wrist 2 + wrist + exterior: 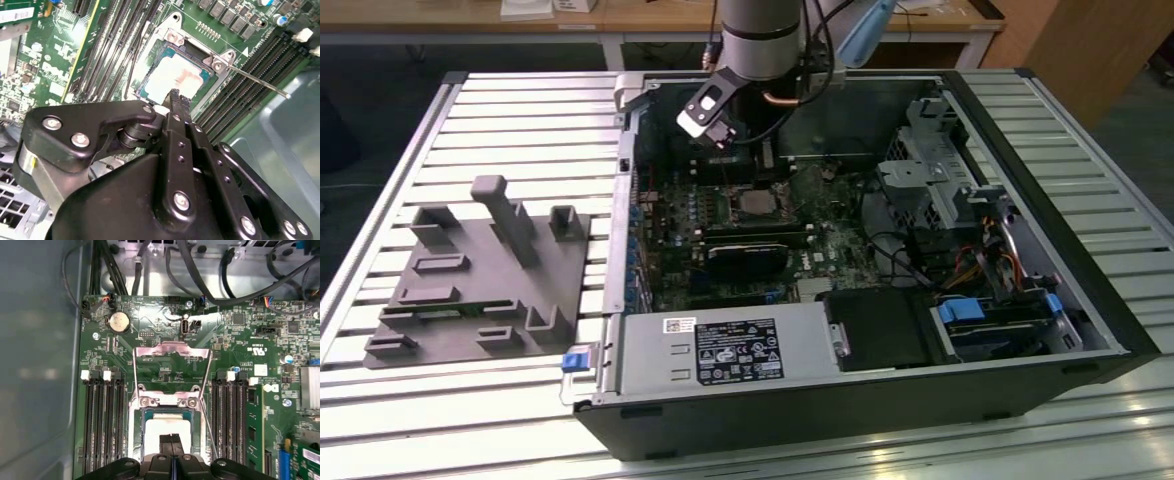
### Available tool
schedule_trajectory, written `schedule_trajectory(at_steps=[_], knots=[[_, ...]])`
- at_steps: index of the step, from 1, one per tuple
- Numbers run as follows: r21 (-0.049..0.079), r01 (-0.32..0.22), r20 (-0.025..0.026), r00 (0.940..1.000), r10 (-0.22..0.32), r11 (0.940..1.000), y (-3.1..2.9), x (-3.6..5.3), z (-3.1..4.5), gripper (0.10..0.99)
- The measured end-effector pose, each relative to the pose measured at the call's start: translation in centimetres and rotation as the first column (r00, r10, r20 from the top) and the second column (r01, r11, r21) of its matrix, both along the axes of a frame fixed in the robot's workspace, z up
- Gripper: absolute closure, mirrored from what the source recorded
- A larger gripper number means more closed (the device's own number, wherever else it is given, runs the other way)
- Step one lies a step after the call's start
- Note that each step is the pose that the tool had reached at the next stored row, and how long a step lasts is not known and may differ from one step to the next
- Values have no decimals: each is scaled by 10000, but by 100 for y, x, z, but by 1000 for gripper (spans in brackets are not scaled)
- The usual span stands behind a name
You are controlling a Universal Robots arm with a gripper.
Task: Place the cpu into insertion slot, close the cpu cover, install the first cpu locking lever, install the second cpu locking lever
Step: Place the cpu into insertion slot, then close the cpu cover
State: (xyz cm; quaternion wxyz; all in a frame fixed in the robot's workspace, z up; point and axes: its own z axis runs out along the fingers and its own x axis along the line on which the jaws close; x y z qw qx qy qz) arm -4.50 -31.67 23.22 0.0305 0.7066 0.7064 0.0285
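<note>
Closest to the lens in the second wrist view is the black body of the hand (176,99), screws and all. Its two fingertips are pinched together with nothing between them, tips right over the cpu (172,77), can't tell if they actually touch it

The cpu is already sitting flat in the insertion slot (134,422), silvery-tan top up with a teal-green edge around it. The cpu cover (172,354) isn't down yet, it's flipped open and standing up off the hinge end of the slot, so you look through its cut-out at the green board behind. One thin locking lever (260,82) sticks out from a corner of the slot, free end out over the memory slots (270,52). The first wrist view has a round coin battery (119,321) past the open cover and a bunch of black cables (200,275) beyond the board's edge

Exterior view: the arm (761,40) drops in from 12 o'clock into the open pc case (854,410), which lies on its side on the slatted counter (520,110). The slot is roughly mid-board, with the hand just toward 12 o'clock of it. A grey moulded fixture (480,270) sits on the counter at 9 o'clock of the case, well apart from the hand, and the power supply (720,350) is at 6 o'clock inside the case
</note>
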Motion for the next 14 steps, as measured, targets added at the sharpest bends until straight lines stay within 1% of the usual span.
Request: schedule_trajectory(at_steps=[9,11,14], knots=[[2,0,1,10000,0,10000,0,0,189,980],[1,0,0,10000,0,10000,0,0,203,980],[1,0,1,10000,0,10000,0,0,206,980]])
